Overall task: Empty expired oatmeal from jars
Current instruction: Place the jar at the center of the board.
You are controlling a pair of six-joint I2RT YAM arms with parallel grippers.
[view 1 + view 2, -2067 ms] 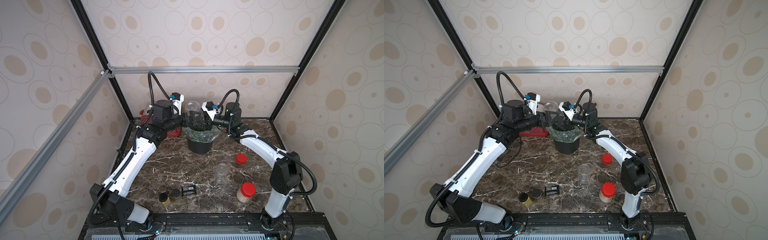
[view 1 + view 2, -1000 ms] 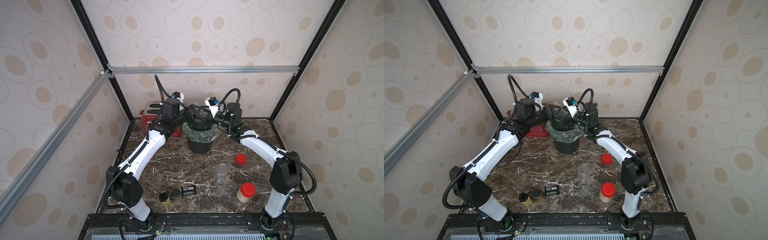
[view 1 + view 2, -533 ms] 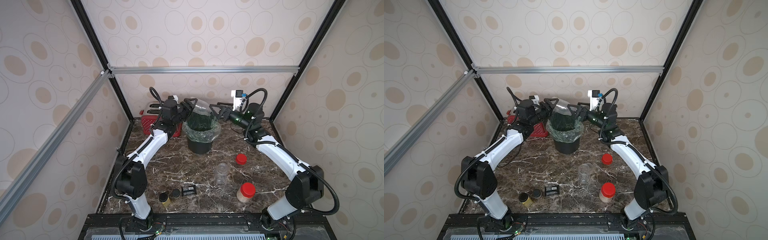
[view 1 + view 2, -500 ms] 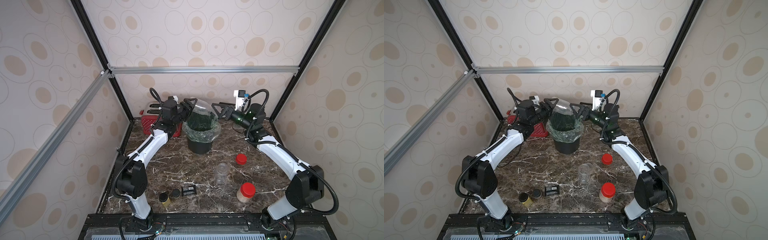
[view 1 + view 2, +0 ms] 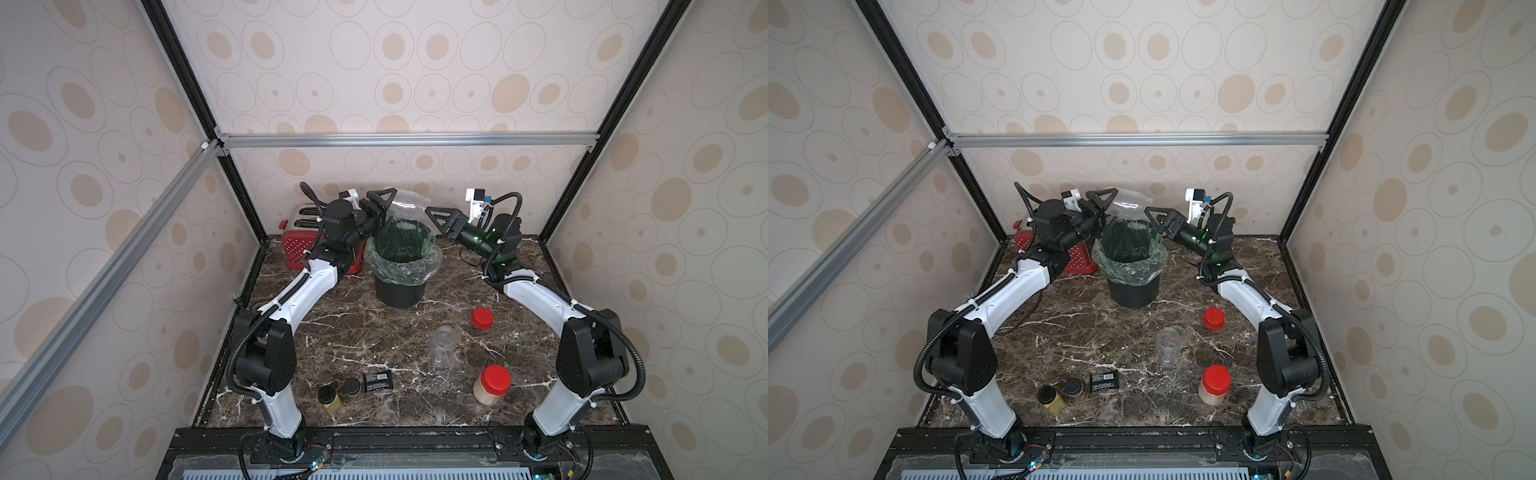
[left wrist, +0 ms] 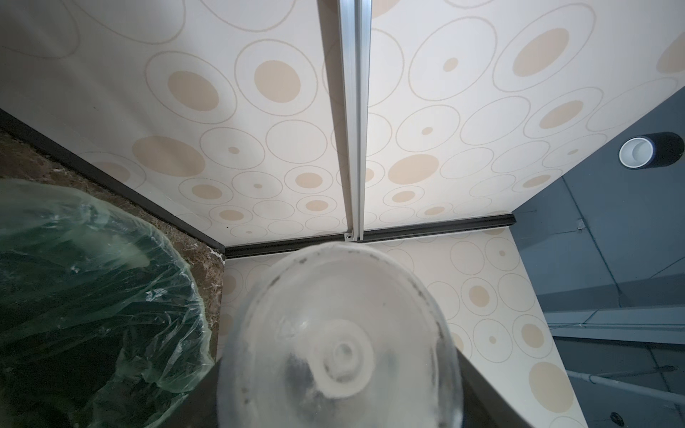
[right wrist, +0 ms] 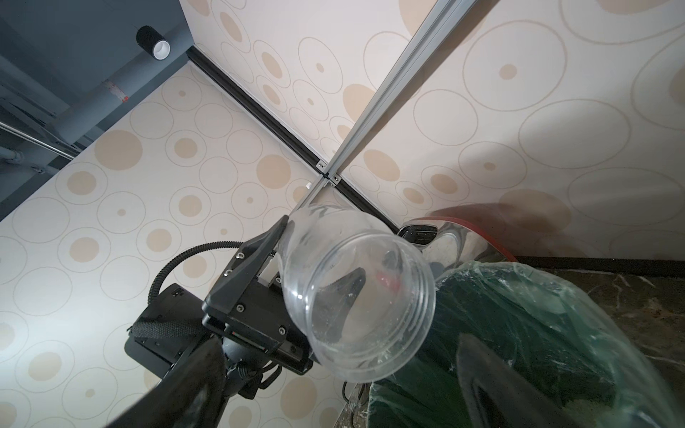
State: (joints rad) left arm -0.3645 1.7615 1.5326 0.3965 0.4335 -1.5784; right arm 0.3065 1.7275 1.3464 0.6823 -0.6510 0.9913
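Observation:
My left gripper (image 5: 380,204) is shut on a clear lidless jar (image 5: 406,206), held on its side above the bin (image 5: 399,291) with its mouth towards the right arm. The right wrist view looks into this jar (image 7: 356,307): it is empty apart from pale dust. The left wrist view shows only its frosted base (image 6: 341,352). My right gripper (image 5: 434,218) stands open just right of the bin, holding nothing. An open empty jar (image 5: 442,347) stands mid-table with a loose red lid (image 5: 482,318) beside it. A red-lidded jar (image 5: 491,388) at the front right holds beige oatmeal (image 5: 484,398).
The bin has a clear green liner (image 5: 432,259). A red toaster (image 5: 297,245) stands behind the left arm by the back wall. Two small black-lidded spice jars (image 5: 330,397) (image 5: 352,386) and a small black packet (image 5: 377,380) lie near the front edge.
My right gripper has let go at the jar, opened wide and drawn back to the right of the bin. The left gripper has taken over the jar, now tipped on its side over the bin.

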